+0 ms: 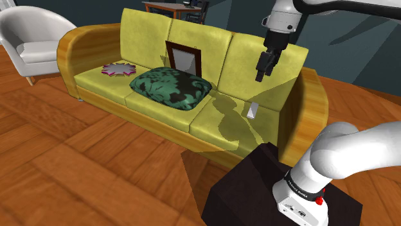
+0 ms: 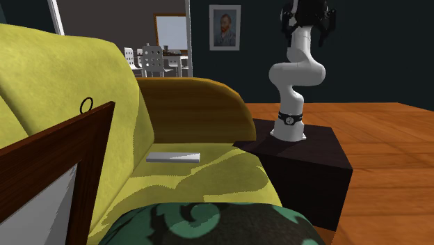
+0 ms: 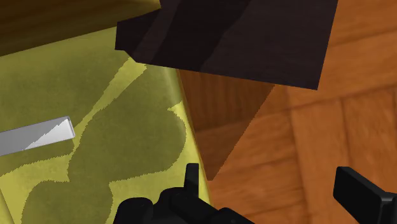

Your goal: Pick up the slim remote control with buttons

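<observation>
I see my arm (image 1: 347, 151) rising from its base at the shoulder view's lower right, bending back on itself, then reaching up and to the left along that view's top edge. The wrist (image 1: 283, 19) turns downward, and the black gripper (image 1: 261, 72) hangs below it, pointing down with a slight tilt. From the wrist view, its two fingers (image 3: 189, 179) stand well apart. In the second exterior view the arm stands tall, folded in an S-curve.
</observation>
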Robot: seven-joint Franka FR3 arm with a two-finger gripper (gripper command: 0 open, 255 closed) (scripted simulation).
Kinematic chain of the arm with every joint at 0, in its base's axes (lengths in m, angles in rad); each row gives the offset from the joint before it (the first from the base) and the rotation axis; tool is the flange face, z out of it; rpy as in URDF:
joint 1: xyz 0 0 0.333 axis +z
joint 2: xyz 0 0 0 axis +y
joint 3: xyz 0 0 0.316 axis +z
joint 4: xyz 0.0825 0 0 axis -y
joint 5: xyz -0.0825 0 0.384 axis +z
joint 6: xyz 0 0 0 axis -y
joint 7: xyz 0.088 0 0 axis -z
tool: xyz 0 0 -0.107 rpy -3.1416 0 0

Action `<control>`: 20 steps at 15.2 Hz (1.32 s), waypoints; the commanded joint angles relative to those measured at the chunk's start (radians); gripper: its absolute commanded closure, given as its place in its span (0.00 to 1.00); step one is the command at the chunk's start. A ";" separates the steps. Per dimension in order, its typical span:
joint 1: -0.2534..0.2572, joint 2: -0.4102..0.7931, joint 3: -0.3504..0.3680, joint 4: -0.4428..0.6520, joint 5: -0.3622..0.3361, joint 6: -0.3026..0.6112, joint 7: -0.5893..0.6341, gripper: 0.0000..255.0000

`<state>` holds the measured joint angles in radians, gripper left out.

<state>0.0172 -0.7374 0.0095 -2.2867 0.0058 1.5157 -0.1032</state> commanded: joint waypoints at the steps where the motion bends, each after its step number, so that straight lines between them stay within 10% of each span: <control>1: 0.000 0.000 0.000 0.000 0.000 0.000 0.000 0.00; 20: -0.189 0.446 -0.142 -0.053 -0.065 0.527 0.161 0.00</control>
<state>-0.1635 -0.3202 -0.1247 -2.3469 -0.0584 2.0185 0.0478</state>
